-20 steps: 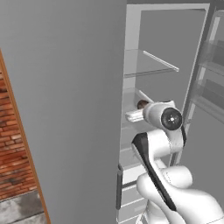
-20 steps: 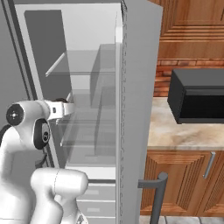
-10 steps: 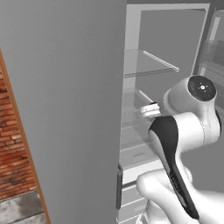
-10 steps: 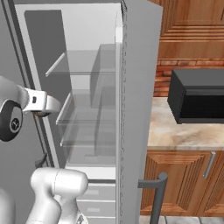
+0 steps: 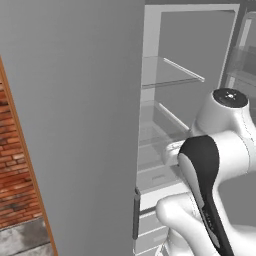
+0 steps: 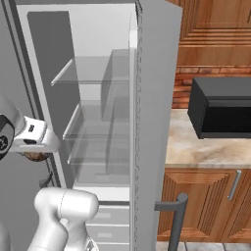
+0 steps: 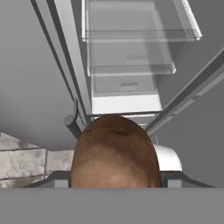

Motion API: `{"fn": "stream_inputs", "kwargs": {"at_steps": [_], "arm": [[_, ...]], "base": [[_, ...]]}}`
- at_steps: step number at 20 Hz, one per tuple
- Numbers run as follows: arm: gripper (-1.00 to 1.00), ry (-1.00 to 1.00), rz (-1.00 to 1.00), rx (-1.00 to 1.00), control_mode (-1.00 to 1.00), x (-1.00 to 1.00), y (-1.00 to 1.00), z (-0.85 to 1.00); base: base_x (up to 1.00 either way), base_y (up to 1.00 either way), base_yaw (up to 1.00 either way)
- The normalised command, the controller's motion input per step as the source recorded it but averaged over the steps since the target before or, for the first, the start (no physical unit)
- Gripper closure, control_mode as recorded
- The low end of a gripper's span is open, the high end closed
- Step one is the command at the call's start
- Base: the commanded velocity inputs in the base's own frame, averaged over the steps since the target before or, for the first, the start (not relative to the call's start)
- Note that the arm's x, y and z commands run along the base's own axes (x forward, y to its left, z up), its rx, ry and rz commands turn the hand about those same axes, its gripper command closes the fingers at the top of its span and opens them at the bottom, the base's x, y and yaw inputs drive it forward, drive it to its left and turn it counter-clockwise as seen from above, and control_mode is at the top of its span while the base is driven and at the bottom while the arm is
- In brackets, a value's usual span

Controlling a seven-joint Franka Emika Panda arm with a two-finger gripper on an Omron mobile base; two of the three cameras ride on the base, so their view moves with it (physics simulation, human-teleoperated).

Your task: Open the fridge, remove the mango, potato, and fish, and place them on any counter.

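The grey fridge stands open, its white interior holding bare glass shelves and drawers below. My gripper hangs just outside the fridge at the left of the right base view, shut on the brown rough-skinned potato. Seen from the hand, the potato bulges between the jaws of my gripper and hides the fingertips, with the fridge shelves beyond it. The mango and the fish are out of view.
The closed left door is a broad grey wall beside the arm. The right door stands edge-on, with its bar handle low down. A black microwave sits on a narrow wall counter over wooden cabinets. Brick wall lies at the far left.
The hand has drawn back from the fridge shelf and out of the fridge with the potato in its grip. The arm has swung outward with it.
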Motion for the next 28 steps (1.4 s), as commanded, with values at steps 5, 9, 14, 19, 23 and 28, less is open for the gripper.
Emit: {"fn": "stream_inputs", "kwargs": {"at_steps": [5, 9, 14, 19, 23, 28], "arm": [[1.0, 0.06, 0.0, 0.0, 1.0, -0.19, 0.0, -0.18], [1.0, 0.0, 0.0, 0.0, 1.0, 0.0, 0.0, 0.0], [1.0, 0.0, 0.0, 0.0, 1.0, 0.0, 0.0, 0.0], [1.0, 0.0, 0.0, 0.0, 1.0, 0.0, 0.0, 0.0], [1.0, 0.0, 0.0, 0.0, 1.0, 0.0, 0.0, 0.0], [1.0, 0.0, 0.0, 0.0, 1.0, 0.0, 0.0, 0.0]], "base": [[-0.27, 0.0, 0.0], [-1.0, 0.33, -0.28], [-1.0, 0.34, -0.74], [-0.96, 0.23, -0.8], [-0.97, -0.03, -0.7], [-0.82, -0.34, -0.63]]}}
